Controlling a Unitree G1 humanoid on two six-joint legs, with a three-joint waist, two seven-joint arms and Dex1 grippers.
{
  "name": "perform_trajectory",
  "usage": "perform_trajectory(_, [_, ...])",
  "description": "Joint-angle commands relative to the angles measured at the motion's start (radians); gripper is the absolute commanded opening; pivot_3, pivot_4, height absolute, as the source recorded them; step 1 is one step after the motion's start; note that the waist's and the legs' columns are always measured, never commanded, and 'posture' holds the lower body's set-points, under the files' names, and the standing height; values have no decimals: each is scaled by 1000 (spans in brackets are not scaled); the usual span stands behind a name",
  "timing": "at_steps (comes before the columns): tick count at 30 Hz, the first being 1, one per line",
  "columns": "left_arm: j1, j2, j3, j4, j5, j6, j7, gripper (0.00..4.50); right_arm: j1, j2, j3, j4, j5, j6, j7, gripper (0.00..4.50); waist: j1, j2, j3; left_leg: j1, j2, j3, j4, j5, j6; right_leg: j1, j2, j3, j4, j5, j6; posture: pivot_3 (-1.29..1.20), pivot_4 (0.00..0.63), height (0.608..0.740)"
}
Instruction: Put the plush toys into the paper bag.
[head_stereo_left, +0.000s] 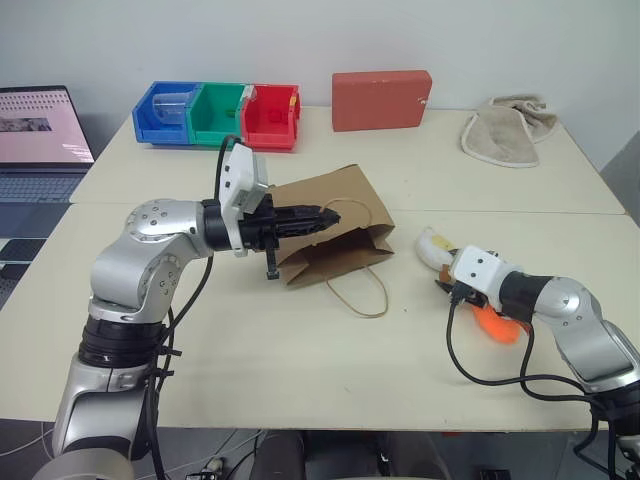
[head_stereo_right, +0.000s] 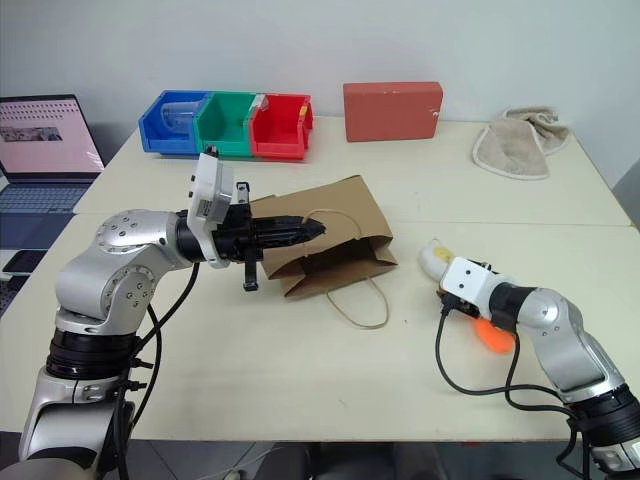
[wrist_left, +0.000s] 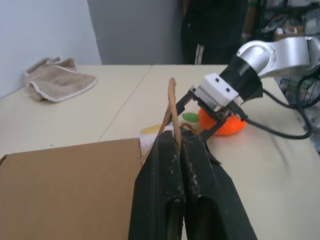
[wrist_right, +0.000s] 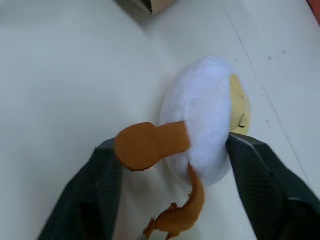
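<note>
Cream tabletop (head_stereo_left: 300, 380): the brown kraft paper bag (head_stereo_left: 330, 235) lies at centre, its tan loop handle (wrist_left: 171, 107) clenched by the left gripper (wrist_left: 184, 142). At three o'clock, the right gripper (wrist_right: 175, 150) straddles the white egg plush (wrist_right: 202, 132), jaws apart; beside it lies the orange carrot plush (head_stereo_left: 497, 323). Close squarely on the egg's body, not its brown legs.

A plain white wall (head_stereo_left: 300, 40) fills the top of the frame. Below it, two cream tabletops (head_stereo_left: 300, 380) stand pushed together, with a seam running across the middle. At the upper left edge, an open laptop (head_stereo_left: 35, 130) sits on a lower surface. The light is even and soft.
</note>
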Motion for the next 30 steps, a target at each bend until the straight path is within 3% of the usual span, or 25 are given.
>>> perform_trajectory(1, [-15, 8, 25, -38, -24, 4, 6, 0, -17, 12, -9, 10, -20, -37, -6, 1652, 0, 0, 0, 0, 0, 0, 0, 0, 0, 0, 0, 0, 0, 0, 0, 0, 150, 740])
perform_trajectory(5, [-17, 8, 28, -33, -31, 8, 12, 0, -25, 21, -24, 18, -18, -57, 1, 145, 0, 0, 0, 0, 0, 0, 0, 0, 0, 0, 0, 0, 0, 0, 0, 0, 150, 740])
perform_trajectory(6, [-21, 5, 31, -30, -36, 11, 14, 0, -26, 18, -28, 21, -15, -69, 7, 31, 0, 0, 0, 0, 0, 0, 0, 0, 0, 0, 0, 0, 0, 0, 0, 0, 150, 740])
perform_trajectory(9, [-31, -1, 36, -20, -44, 14, 20, 0, -27, 1, -43, 11, 11, -96, 48, 31, 0, 0, 0, 0, 0, 0, 0, 0, 0, 0, 0, 0, 0, 0, 0, 0, 150, 740])
perform_trajectory(13, [-37, -2, 36, -11, -49, 16, 22, 0, -28, -78, -104, -110, 193, -59, 254, 31, 0, 0, 0, 0, 0, 0, 0, 0, 0, 0, 0, 0, 0, 0, 0, 0, 150, 740])
perform_trajectory(16, [-45, -1, 37, -6, -57, 29, 27, 0, -28, -177, -161, -230, 381, 59, 434, 31, 2, 0, 0, 0, 0, 0, 0, 0, 0, 0, 0, 0, 0, 0, 0, 0, 150, 740])
perform_trajectory(19, [-51, 1, 36, -1, -58, 29, 18, 0, -77, -199, -175, -304, 497, 171, 468, 31, 0, 0, 0, 1, 0, -1, 1, 0, 0, 1, 0, -1, 0, 0, 0, 0, 150, 740])
perform_trajectory(23, [-58, 3, 32, -4, -62, 31, 11, 0, -158, -114, -117, -338, 526, 251, 397, 31, 0, 0, 0, 0, 1, -1, 4, 0, 0, 2, 1, -1, 1, 1, 0, 0, 150, 740])
perform_trajectory(30, [-56, 1, 32, -23, -72, 46, 18, 0, -289, 110, 76, -188, 320, 207, 222, 31, 3, 0, 0, 0, 0, -1, 7, 0, 0, 3, 1, 0, 0, 2, 0, 0, 150, 740])
